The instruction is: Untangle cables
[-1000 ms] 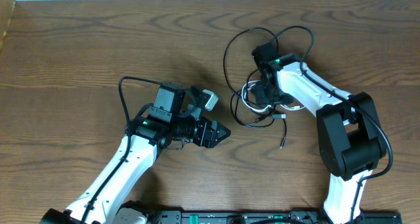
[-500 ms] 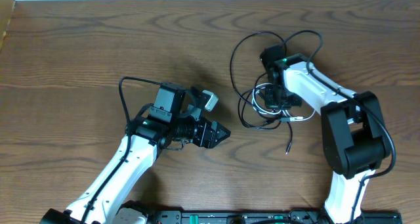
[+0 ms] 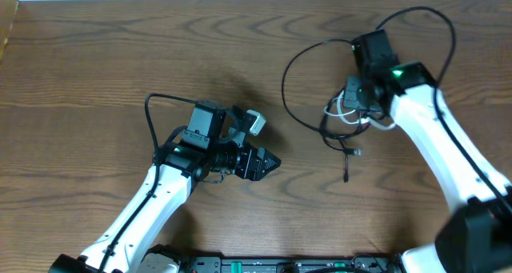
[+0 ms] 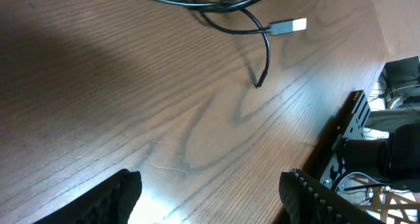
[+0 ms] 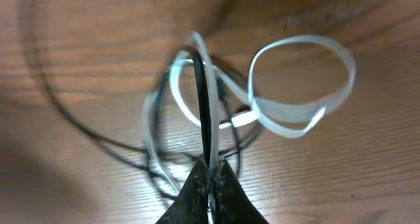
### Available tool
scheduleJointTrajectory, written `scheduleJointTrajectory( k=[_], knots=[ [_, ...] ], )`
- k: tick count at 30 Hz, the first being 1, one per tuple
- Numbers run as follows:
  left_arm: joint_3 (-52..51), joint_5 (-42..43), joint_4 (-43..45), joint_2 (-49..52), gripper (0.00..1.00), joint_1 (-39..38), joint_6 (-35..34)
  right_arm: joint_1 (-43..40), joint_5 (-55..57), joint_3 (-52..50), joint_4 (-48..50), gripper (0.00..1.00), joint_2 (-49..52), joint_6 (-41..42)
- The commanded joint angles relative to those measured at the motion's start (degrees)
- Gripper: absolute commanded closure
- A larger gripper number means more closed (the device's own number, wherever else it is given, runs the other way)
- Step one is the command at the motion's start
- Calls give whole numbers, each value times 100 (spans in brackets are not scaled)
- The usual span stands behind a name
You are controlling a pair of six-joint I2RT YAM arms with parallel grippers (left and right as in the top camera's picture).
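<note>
A tangle of thin black and white cables (image 3: 344, 121) hangs from my right gripper (image 3: 362, 105) at the right of the table, with a wide black loop (image 3: 304, 81) trailing left and plug ends (image 3: 352, 153) dangling below. In the right wrist view my right gripper (image 5: 210, 175) is shut on a black and a white cable (image 5: 203, 106), with white loops (image 5: 302, 86) spread beyond. My left gripper (image 3: 268, 162) is held up over the table's middle, open and empty (image 4: 210, 191). The left wrist view shows a black cable with a silver plug (image 4: 289, 27) far ahead.
The brown wooden table (image 3: 120, 57) fills the view. A black rail (image 3: 288, 265) runs along the front edge, and it shows with gear at the right of the left wrist view (image 4: 354, 152). The left arm's own thick black cable (image 3: 152, 117) loops behind its wrist.
My right gripper has lifted and moved right and toward the back, carrying the cable tangle with it. The black loop has stretched out rightward. The left arm has not moved.
</note>
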Motion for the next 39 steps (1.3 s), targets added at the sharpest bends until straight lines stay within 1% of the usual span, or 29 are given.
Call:
scheduleJointTrajectory(
  k=[1,8,15,17,22,26,30,39],
  knots=[
    [-17,-55,-13,4,28,-13,120,-17,92,35,-4,99,-490,-52],
    [-17,-52,26,4,27,-13,120,-17,92,35,-299,99,-1152,-87],
    [-17,28,203,4,26,-13,118,-17,111,35,-535,99,-1563,-87],
    [-17,151,227,4,22,-13,120,-17,111,35,-525,99,-1644,-87],
    [-17,413,358,4,19,-13,120,-11,-13,39,-376,99,-1812,-87],
    [-17,745,662,9,18,-13,122,-9,-632,48,-170,99,-1895,-90],
    [-17,1257,1322,9,14,-13,120,-7,-1322,118,-35,99,-1902,-90],
    [-17,1320,2428,17,14,-13,57,-2,-3283,645,-20,99,-1906,-433]
  ],
)
